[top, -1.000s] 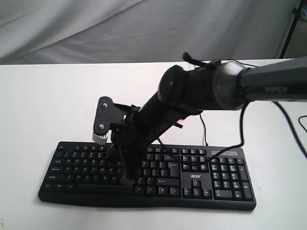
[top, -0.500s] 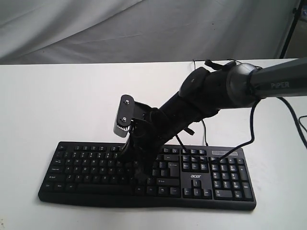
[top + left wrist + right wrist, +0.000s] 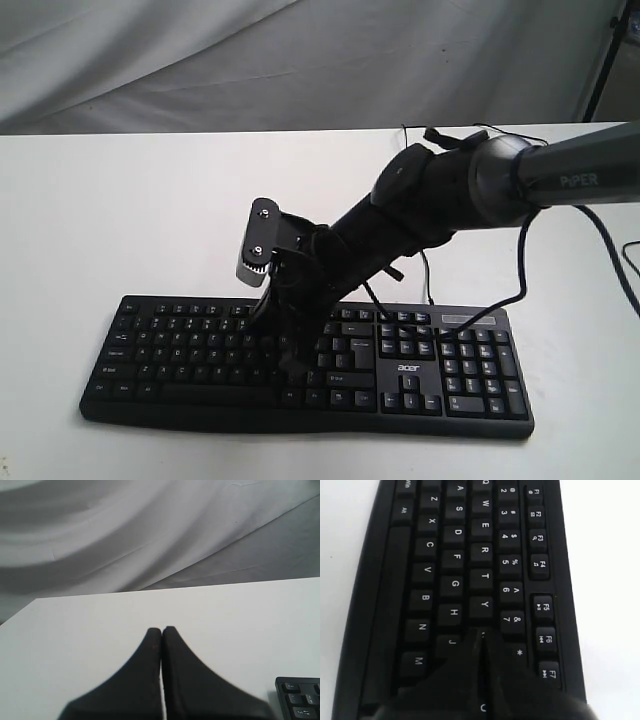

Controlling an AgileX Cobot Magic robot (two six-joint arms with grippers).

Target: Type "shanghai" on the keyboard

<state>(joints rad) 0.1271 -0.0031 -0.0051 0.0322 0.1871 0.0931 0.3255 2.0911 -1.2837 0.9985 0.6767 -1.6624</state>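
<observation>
The black keyboard (image 3: 455,372) with white legends and an "acer" logo lies across the front of the white table (image 3: 120,210). My right gripper (image 3: 291,372) reaches in from the right and is shut, its tips down among the letter keys at mid-keyboard. Seen from the right wrist, the keyboard (image 3: 456,555) fills the frame and the right gripper (image 3: 481,634) has its closed tips over the key just past Y, beside J and 7. My left gripper (image 3: 161,629) is shut on nothing above bare table, with a corner of the keyboard (image 3: 300,700) beside it. The exterior view does not show the left gripper.
A thin black cable (image 3: 428,272) runs from the keyboard's back edge toward the rear of the table. A grey-white cloth backdrop (image 3: 300,60) hangs behind. A black stand leg (image 3: 604,60) is at the far right.
Over the last second my right arm swung to the right along the keyboard, and its shut tips shifted a few keys rightward. It has barely moved in the last half second.
</observation>
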